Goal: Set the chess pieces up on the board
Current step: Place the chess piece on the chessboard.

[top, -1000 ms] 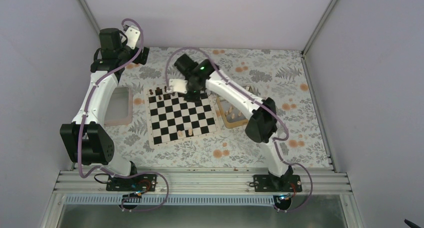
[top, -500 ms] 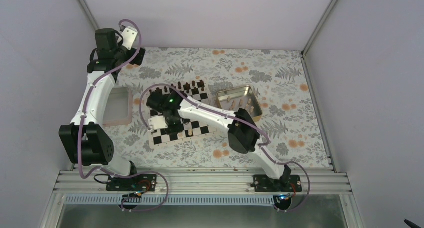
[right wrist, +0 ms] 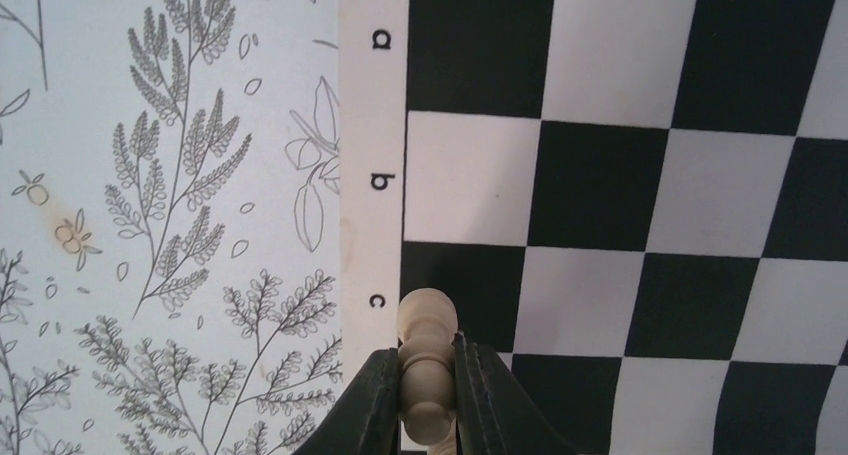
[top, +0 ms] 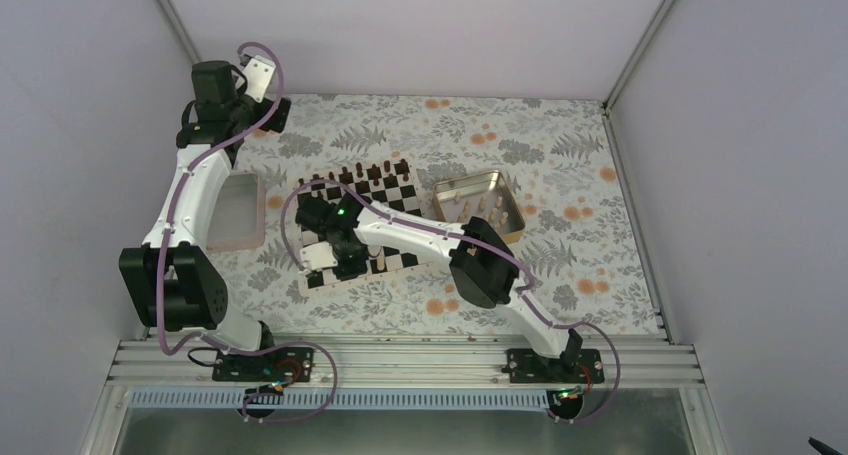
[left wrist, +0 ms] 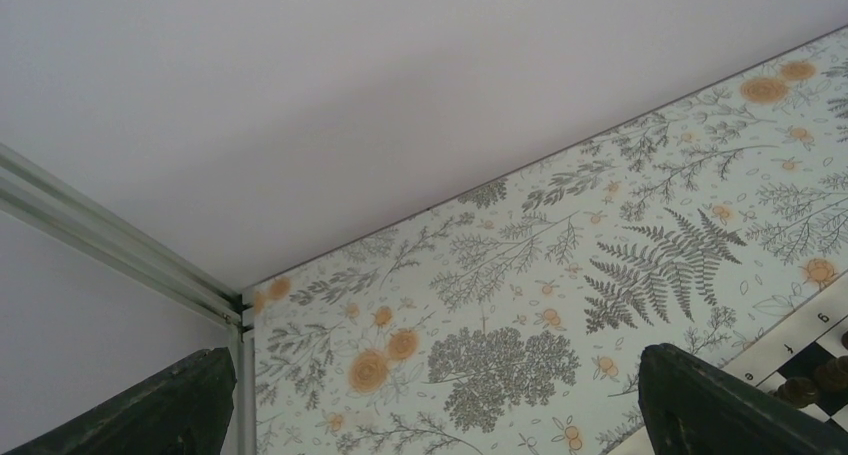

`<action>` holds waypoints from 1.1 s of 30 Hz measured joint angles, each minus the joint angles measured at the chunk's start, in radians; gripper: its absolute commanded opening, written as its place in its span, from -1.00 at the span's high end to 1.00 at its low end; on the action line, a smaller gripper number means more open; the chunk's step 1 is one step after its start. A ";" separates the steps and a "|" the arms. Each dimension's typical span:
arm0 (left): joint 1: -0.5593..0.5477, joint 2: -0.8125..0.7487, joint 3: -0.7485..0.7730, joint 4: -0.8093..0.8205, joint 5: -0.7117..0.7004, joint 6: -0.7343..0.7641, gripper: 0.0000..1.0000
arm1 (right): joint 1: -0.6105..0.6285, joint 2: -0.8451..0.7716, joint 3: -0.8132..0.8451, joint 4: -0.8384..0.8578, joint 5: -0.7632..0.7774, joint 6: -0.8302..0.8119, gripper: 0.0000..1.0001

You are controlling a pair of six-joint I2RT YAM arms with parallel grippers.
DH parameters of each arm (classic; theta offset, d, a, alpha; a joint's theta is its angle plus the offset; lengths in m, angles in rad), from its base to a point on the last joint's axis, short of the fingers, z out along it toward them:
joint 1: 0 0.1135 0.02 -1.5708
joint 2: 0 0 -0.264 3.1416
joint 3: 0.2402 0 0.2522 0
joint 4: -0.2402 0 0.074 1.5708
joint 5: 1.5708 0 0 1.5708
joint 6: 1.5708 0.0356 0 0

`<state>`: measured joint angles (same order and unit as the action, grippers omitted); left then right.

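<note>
My right gripper (right wrist: 428,363) is shut on a light tan chess piece (right wrist: 428,325), gripped round its body with the base sticking out past the fingertips. It hangs over the board (right wrist: 620,185) at the cream border by the letter c. From above, that gripper (top: 345,267) sits over the near-left corner of the board (top: 392,193). Another tan piece (top: 381,260) stands on the board's near side. My left gripper (left wrist: 430,415) is open and empty, raised over the far-left table corner, with its fingers (left wrist: 720,405) wide apart.
Dark brown pieces (top: 360,173) line the board's far edge. A gold tin tray (top: 470,182) holding several tan pieces stands right of the board. A pinkish-rimmed tray (top: 258,210) lies left of it, under the left arm. Walls close in the table at the back and sides.
My right arm swung from the board's far edge to its near-left corner, carrying the tan piece. The left arm barely moved.
</note>
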<state>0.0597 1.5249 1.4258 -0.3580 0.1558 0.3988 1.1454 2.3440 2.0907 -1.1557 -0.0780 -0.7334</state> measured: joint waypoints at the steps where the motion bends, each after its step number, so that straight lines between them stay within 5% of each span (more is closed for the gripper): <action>1: 0.000 0.000 0.000 0.004 0.001 -0.001 -1.00 | 0.000 0.000 -0.002 0.007 0.000 0.000 0.75; 33: 0.001 -0.012 -0.020 0.027 0.039 -0.022 -1.00 | -0.004 0.034 -0.005 0.037 -0.013 0.000 0.74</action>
<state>0.0608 1.5131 1.4059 -0.3309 0.1944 0.3767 1.1416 2.3775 2.0857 -1.1183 -0.0914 -0.7334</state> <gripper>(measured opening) 0.999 0.128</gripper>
